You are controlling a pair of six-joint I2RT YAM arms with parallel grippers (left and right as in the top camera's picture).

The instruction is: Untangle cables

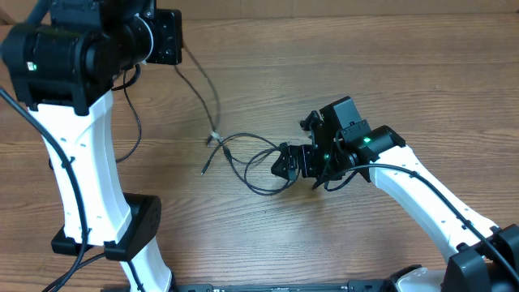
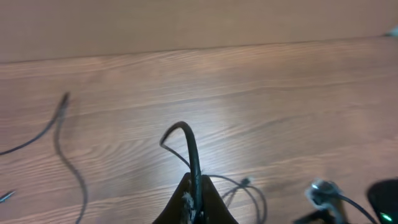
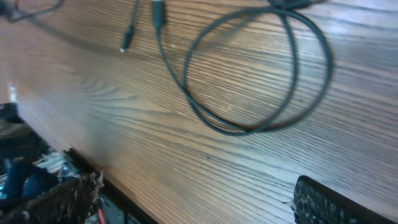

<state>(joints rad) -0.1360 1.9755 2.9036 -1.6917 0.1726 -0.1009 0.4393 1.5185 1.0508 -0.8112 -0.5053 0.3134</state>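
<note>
Where the wooden table [image 1: 365, 65] stretches under both arms, the tall left arm [image 1: 81, 170] stands over its left side, and the left gripper [image 2: 194, 199] is clamped tight on one cable [image 2: 191, 149] — that cord trails from the fingers toward the tabletop. Mid-table, the right gripper [image 1: 280, 165] hangs low with jaws spread wide, holding nothing, over a loose cable loop [image 3: 237, 130] lying flat — a small plug [image 3: 126, 41] beside it.

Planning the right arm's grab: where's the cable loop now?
Overhead, the loop lies flat mid-frame, just left of the open right gripper, below-right of the white-tipped plug.
</note>
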